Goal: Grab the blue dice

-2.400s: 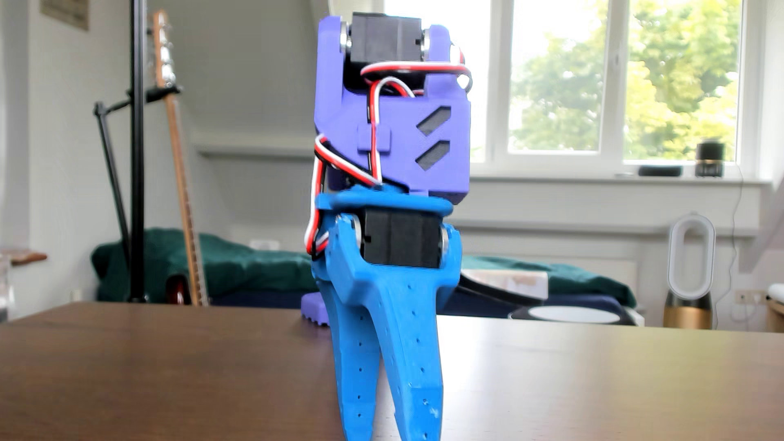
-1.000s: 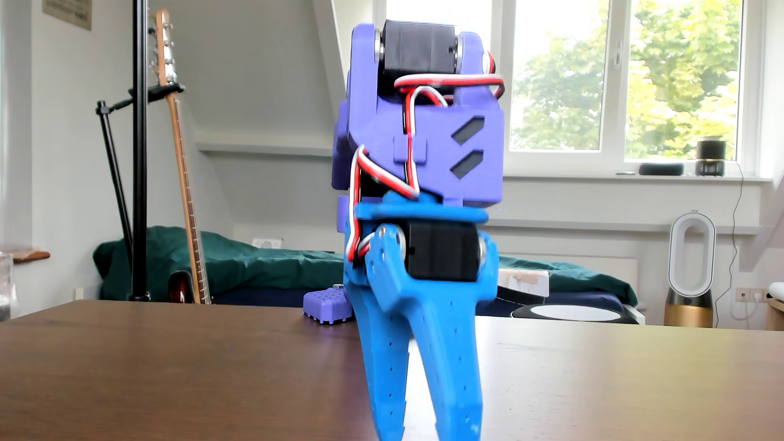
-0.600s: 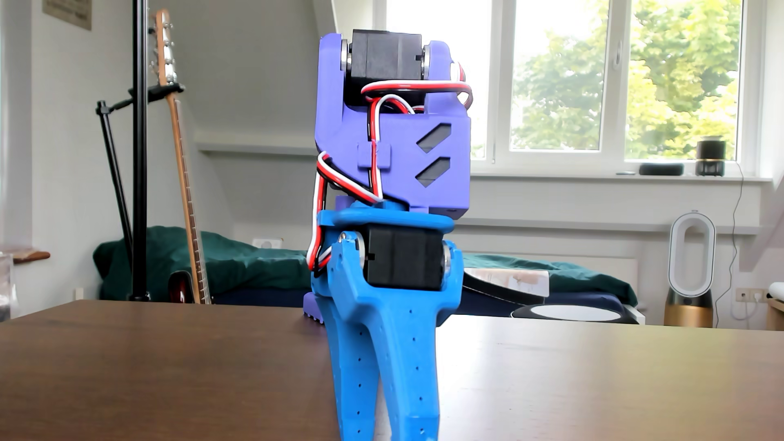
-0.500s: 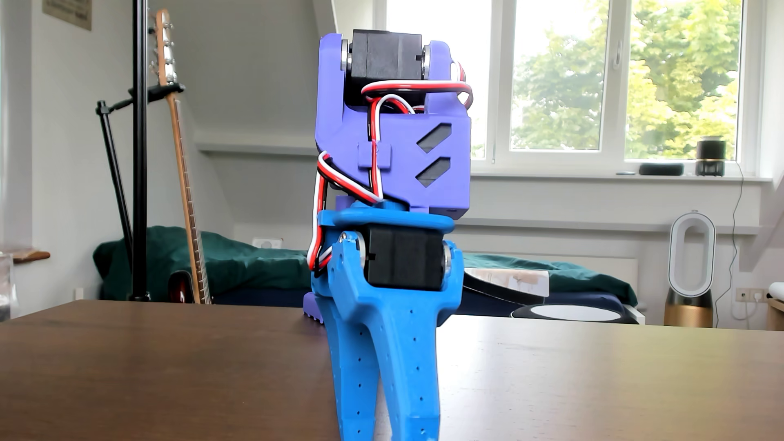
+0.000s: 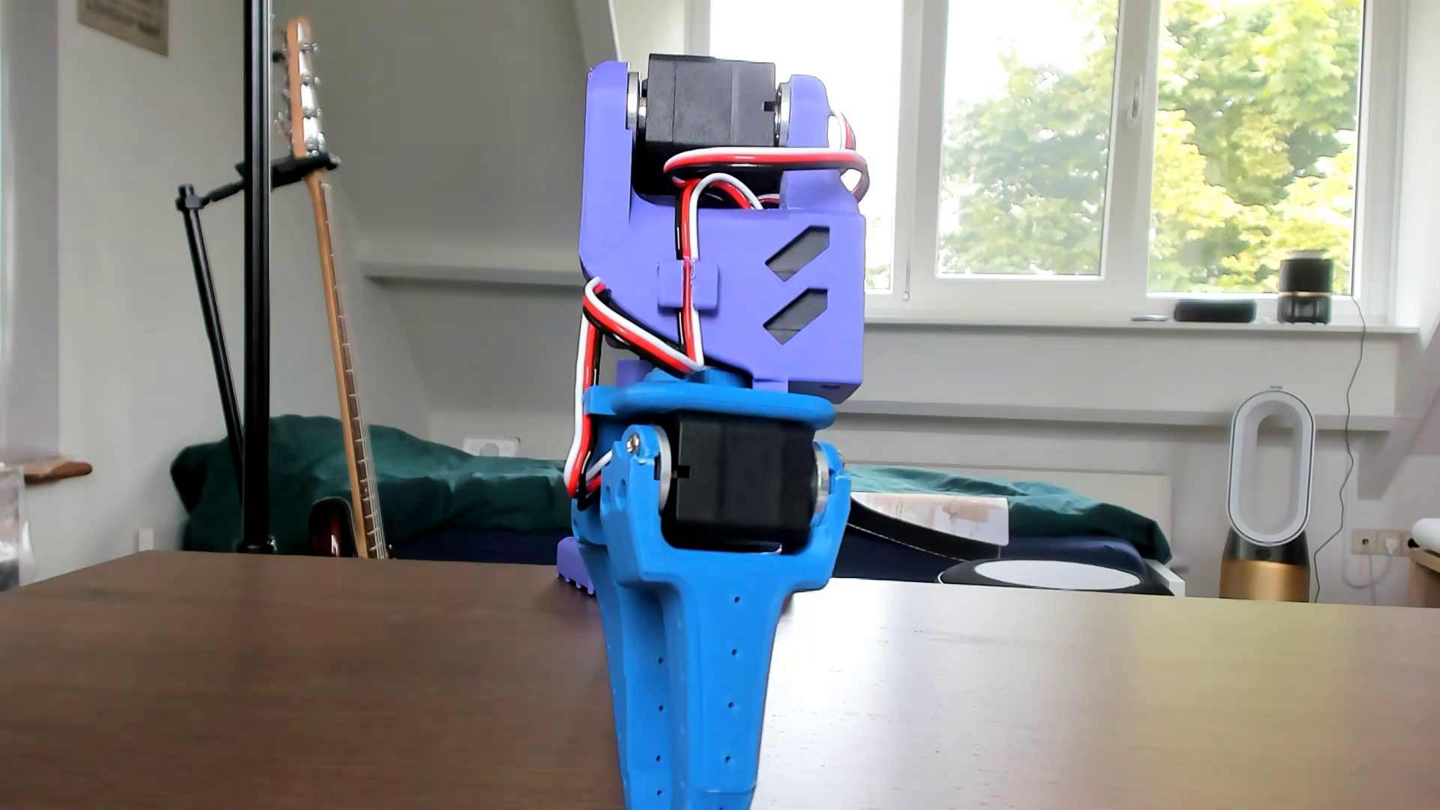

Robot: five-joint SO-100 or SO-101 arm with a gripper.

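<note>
The claw [image 5: 686, 794] points down at the near edge of the brown desk [image 5: 312, 662], its blue finger [image 5: 693, 685] filling the middle; whether it is spread or pressed together cannot be told. No blue dice shows anywhere on the desk.

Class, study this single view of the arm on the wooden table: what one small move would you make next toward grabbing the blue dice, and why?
Probably lift or tilt the gripper back a little. The blue finger points down to the table and runs out of the bottom edge, so its tips are unseen, and no dice shows anywhere on the wood. It may be hidden behind the arm; find it before closing.
</note>
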